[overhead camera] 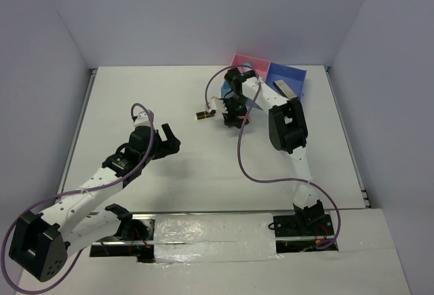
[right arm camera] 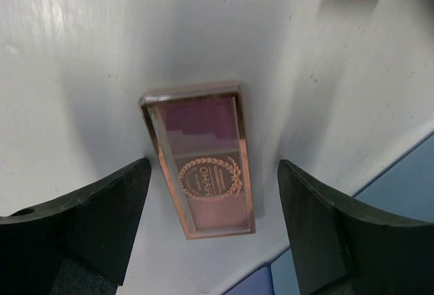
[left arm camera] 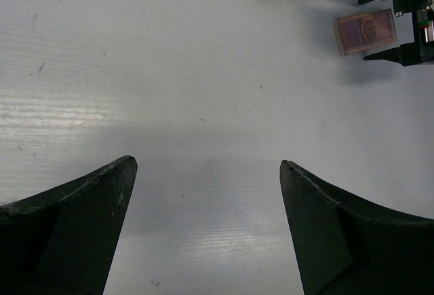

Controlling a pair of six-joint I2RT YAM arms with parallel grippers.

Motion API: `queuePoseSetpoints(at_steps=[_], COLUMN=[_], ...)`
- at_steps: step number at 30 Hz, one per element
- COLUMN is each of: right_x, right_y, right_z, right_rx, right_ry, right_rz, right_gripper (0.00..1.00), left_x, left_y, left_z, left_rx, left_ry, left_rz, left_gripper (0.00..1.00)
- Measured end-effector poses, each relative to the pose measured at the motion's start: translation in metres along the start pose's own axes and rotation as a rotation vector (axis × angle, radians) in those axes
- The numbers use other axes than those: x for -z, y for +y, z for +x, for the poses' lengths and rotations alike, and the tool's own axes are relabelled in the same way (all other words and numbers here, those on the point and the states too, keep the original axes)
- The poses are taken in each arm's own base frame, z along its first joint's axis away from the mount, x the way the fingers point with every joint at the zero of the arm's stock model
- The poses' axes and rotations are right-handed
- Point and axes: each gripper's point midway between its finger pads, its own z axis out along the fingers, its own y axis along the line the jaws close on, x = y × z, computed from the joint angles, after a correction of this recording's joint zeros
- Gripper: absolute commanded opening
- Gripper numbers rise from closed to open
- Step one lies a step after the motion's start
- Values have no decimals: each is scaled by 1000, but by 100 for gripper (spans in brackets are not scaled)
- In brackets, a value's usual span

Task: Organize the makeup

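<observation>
Right gripper [right arm camera: 213, 165]: black fingers spread, one on each side of pink palette [right arm camera: 201, 161], clear gap either side, nothing clamped.

Pink palette: flat on white table [right arm camera: 81, 51], clear lid up, gold wreath emblem showing. Directly under the tool, between the tips. Long axis in line with the fingers, narrow width across the jaws. Place on table: far, right of centre, just near of compartment box [overhead camera: 291, 72].

Black-and-gold lipstick [overhead camera: 203, 114]: on its side, just left of right gripper, apart from palette.

Compartment box: pink and blue sections, far right; one flat item in the blue section, kind not legible.

Left gripper [overhead camera: 167, 139]: fingers wide apart, empty, well to the left and nearer, aimed toward lipstick and palette.

Judgement: right arm much the nearer. Likely next, a straight descent and a close across the short side. Risk of tips skidding off the thin edges.
</observation>
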Motion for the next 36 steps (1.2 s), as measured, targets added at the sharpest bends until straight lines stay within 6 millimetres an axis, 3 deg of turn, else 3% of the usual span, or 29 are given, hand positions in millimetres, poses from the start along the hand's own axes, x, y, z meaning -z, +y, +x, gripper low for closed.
queuePoseSetpoints(at_steps=[5, 15, 20, 26, 30, 36], right_x=[1, 0, 2, 11, 40, 125], right_y=[7, 19, 43, 68, 73, 60], right_z=[9, 6, -4, -33, -58, -96], right_rx=[6, -8, -87, -261, -349, -401], right_ry=[7, -19, -84, -225, -333, -512], right_rz=[-40, -71, -114, -163, -127, 58], right_gripper=[72, 39, 28, 21, 22, 22], left_x=[0, 0, 0, -1, -2, -3], left_y=[0, 0, 0, -1, 1, 1], left_z=[0, 0, 0, 0, 4, 6], left_rx=[0, 1, 1, 15, 17, 19], left_ry=[0, -1, -1, -4, 3, 1], left_rz=[0, 0, 1, 4, 3, 10], left_gripper=[99, 99, 99, 99, 99, 99])
